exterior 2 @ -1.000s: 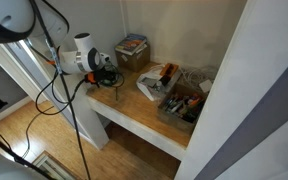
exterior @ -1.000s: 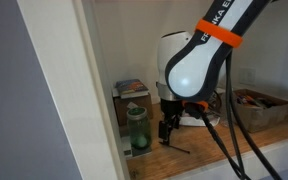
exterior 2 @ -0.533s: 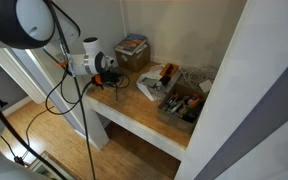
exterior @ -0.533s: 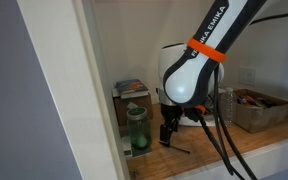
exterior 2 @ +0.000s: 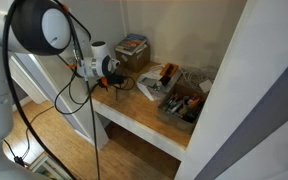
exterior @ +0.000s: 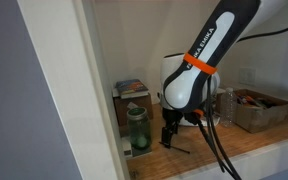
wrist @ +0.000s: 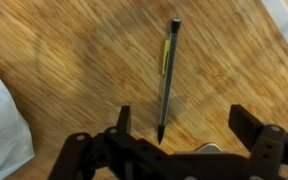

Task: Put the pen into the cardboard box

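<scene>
1. Wooden desktop (wrist: 64,60) set in a pale-walled alcove; the cardboard box (exterior: 259,112) stands well apart from the arm.
2. Gripper (wrist: 183,118), jaws spread wide and empty, above the pen (wrist: 166,78), which lies flat on the wood.

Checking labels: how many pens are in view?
1: the pen lies on the wood counter, tip inside the open tool. The cluttered box may hide more.

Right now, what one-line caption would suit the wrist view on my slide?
Open gripper above a pen lying on the wooden desk, pen not yet grasped.
</scene>
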Action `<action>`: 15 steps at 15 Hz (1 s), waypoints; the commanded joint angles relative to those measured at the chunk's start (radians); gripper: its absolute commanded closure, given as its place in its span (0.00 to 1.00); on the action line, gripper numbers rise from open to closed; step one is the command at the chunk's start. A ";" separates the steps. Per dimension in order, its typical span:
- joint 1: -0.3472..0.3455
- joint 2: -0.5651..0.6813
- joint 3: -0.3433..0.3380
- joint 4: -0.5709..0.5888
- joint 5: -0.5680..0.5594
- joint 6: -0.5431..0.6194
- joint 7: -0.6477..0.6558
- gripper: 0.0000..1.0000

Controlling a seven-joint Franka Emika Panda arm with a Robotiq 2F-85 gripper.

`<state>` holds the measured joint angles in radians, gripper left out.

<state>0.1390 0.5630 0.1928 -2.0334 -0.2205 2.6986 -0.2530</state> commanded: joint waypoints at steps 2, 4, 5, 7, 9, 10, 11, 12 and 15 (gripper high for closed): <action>-0.015 0.066 0.005 0.060 0.017 0.011 -0.045 0.00; -0.019 0.083 0.007 0.075 0.017 0.001 -0.054 0.00; -0.019 0.089 0.005 0.081 0.015 -0.002 -0.057 0.00; -0.022 0.101 0.004 0.090 0.015 -0.006 -0.062 0.13; -0.024 0.109 0.003 0.098 0.014 -0.010 -0.065 0.30; -0.025 0.112 0.003 0.100 0.013 -0.012 -0.067 0.38; -0.025 0.115 0.003 0.104 0.012 -0.015 -0.068 0.46; -0.025 0.117 0.003 0.106 0.012 -0.017 -0.069 0.53; -0.026 0.118 0.006 0.109 0.015 -0.030 -0.073 0.75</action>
<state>0.1190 0.6676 0.1923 -1.9510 -0.2205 2.6983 -0.2986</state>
